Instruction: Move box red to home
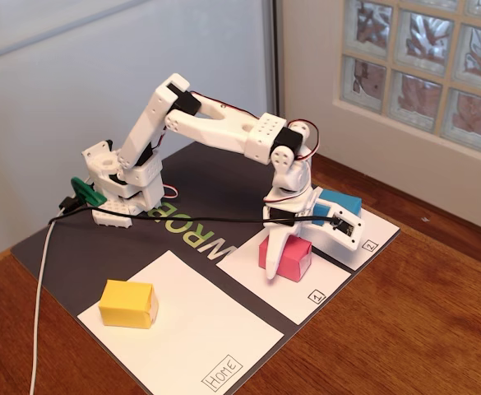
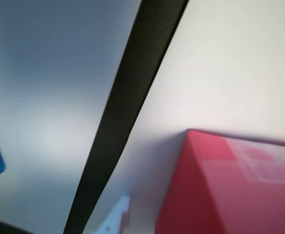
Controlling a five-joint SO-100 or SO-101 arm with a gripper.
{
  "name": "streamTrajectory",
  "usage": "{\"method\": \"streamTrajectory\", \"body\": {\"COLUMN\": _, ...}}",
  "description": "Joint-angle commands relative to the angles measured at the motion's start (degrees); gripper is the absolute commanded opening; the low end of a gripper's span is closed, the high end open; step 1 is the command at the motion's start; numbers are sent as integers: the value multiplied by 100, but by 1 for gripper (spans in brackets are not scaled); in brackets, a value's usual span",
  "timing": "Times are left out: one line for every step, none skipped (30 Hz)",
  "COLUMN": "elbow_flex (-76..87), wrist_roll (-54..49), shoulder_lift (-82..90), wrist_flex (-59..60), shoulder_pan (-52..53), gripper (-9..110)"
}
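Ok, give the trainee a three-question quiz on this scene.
1. True or false: the yellow box lies on the home sheet.
2. Which sheet holds the red box? A) home B) sheet 1 C) sheet 2
3. Which box sits behind the gripper in the fixed view?

Key: 1 true. 2 B. 3 The blue box.

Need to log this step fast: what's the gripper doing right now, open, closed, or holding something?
Gripper: down at the red box on the sheet marked 1, one finger at its front; it is open, not gripping.
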Motion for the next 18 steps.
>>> {"method": "streamTrajectory", "body": {"elbow_flex": 378, "wrist_roll": 44, "shoulder_lift": 466, "wrist_flex": -264, "shoulder_pan": 35, "gripper": 53}}
{"method": "streamTrajectory", "body": {"elbow_flex": 431, "wrist_roll": 44, "shoulder_lift": 475, "wrist_flex": -299, "shoulder_pan": 44, "gripper": 53}}
{"method": "streamTrajectory", "body": {"elbow_flex": 457, "wrist_roll": 44, "shoulder_lift": 475, "wrist_flex": -334, "shoulder_pan": 53, "gripper": 53}}
{"method": "streamTrajectory", "body": {"elbow_flex": 457, "wrist_roll": 26, "shoulder_lift": 475, "wrist_flex": -360, "shoulder_pan": 70, "gripper": 53}}
{"method": "streamTrajectory", "body": {"elbow_flex": 457, "wrist_roll": 18, "shoulder_lift": 466, "wrist_flex": -396, "shoulder_pan": 70, "gripper": 53}}
{"method": "streamTrajectory", "body": {"elbow_flex": 457, "wrist_roll": 0, "shoulder_lift": 466, "wrist_flex": -439, "shoulder_pan": 79, "gripper": 53}}
{"method": "streamTrajectory", "body": {"elbow_flex": 457, "wrist_roll": -18, "shoulder_lift": 466, "wrist_flex": -483, "shoulder_pan": 79, "gripper": 53}}
{"method": "streamTrajectory", "body": {"elbow_flex": 457, "wrist_roll": -35, "shoulder_lift": 466, "wrist_flex": -510, "shoulder_pan": 79, "gripper": 53}}
{"method": "streamTrajectory", "body": {"elbow_flex": 457, "wrist_roll": -44, "shoulder_lift": 457, "wrist_flex": -545, "shoulder_pan": 79, "gripper": 53}}
{"method": "streamTrajectory", "body": {"elbow_flex": 448, "wrist_roll": -62, "shoulder_lift": 457, "wrist_flex": -571, "shoulder_pan": 79, "gripper": 53}}
{"method": "streamTrajectory", "body": {"elbow_flex": 448, "wrist_roll": -79, "shoulder_lift": 448, "wrist_flex": -598, "shoulder_pan": 88, "gripper": 53}}
{"method": "streamTrajectory", "body": {"elbow_flex": 448, "wrist_roll": -97, "shoulder_lift": 439, "wrist_flex": -624, "shoulder_pan": 88, "gripper": 53}}
{"method": "streamTrajectory", "body": {"elbow_flex": 448, "wrist_roll": -123, "shoulder_lift": 439, "wrist_flex": -650, "shoulder_pan": 88, "gripper": 52}}
{"method": "streamTrajectory", "body": {"elbow_flex": 448, "wrist_roll": -141, "shoulder_lift": 439, "wrist_flex": -668, "shoulder_pan": 88, "gripper": 52}}
{"method": "streamTrajectory", "body": {"elbow_flex": 439, "wrist_roll": -149, "shoulder_lift": 431, "wrist_flex": -677, "shoulder_pan": 88, "gripper": 52}}
{"method": "streamTrajectory", "body": {"elbow_flex": 431, "wrist_roll": -158, "shoulder_lift": 422, "wrist_flex": -677, "shoulder_pan": 88, "gripper": 52}}
{"method": "streamTrajectory", "body": {"elbow_flex": 431, "wrist_roll": -167, "shoulder_lift": 413, "wrist_flex": -677, "shoulder_pan": 88, "gripper": 52}}
{"method": "streamTrajectory", "body": {"elbow_flex": 431, "wrist_roll": -167, "shoulder_lift": 413, "wrist_flex": -677, "shoulder_pan": 88, "gripper": 51}}
